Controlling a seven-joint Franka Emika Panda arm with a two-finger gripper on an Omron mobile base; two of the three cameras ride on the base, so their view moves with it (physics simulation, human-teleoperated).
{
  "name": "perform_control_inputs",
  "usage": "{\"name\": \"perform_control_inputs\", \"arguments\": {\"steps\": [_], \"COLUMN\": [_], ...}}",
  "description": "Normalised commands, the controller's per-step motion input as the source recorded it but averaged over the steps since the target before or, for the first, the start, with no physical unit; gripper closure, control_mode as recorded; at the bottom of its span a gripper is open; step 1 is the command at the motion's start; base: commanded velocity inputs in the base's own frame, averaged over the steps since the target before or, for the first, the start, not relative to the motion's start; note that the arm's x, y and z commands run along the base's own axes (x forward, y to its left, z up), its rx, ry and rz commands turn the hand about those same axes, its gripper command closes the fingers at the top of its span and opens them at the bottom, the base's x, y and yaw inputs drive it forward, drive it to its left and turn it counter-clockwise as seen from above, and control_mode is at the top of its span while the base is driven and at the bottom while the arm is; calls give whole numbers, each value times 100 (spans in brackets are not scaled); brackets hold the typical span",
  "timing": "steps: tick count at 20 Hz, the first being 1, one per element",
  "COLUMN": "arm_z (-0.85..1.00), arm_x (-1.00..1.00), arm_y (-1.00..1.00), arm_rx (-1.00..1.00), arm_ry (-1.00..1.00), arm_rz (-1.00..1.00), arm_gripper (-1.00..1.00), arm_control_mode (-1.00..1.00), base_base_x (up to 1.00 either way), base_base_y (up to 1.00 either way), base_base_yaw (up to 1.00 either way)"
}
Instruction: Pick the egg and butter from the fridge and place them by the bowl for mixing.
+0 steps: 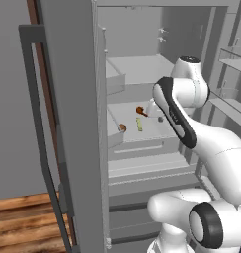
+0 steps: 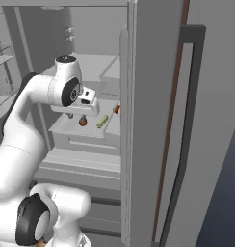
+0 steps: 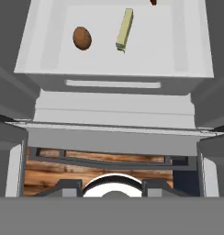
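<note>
Inside fridge (image 1: 73, 123): butter (image 3: 125, 29) beside brown egg (image 3: 82, 37).

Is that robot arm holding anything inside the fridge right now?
No, nothing is held. The egg and the butter lie loose on the white shelf, ahead of the gripper.

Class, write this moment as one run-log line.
fridge: open | egg, butter: on shelf, apart | pincer: above shelf, holding nothing

Wooden plank floor (image 1: 19, 222) below, beside a grey wall (image 1: 14, 123).
</note>
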Motion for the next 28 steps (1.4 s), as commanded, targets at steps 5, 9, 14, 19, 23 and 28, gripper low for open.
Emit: {"name": "perform_control_inputs", "arguments": {"steps": [5, 9, 14, 19, 23, 28], "arm_z": [-28, -68, -34, -57, -9, 0], "arm_x": [0, 6, 29, 34, 64, 70], "arm_y": [2, 7, 0, 0, 0, 0], "arm_rx": [0, -7, -6, 0, 0, 0], "arm_ry": [9, 3, -9, -30, -19, 2], "arm_rz": [-5, -17, -6, -1, 0, 0], "arm_gripper": [-100, -100, -100, -100, -100, -100], "arm_control_mode": [-100, -100, -100, -100, -100, -100], "base_base_x": [0, 0, 0, 0, 0, 0], "base_base_y": [0, 0, 0, 0, 0, 0], "base_base_yaw": [0, 0, 0, 0, 0, 0]}}
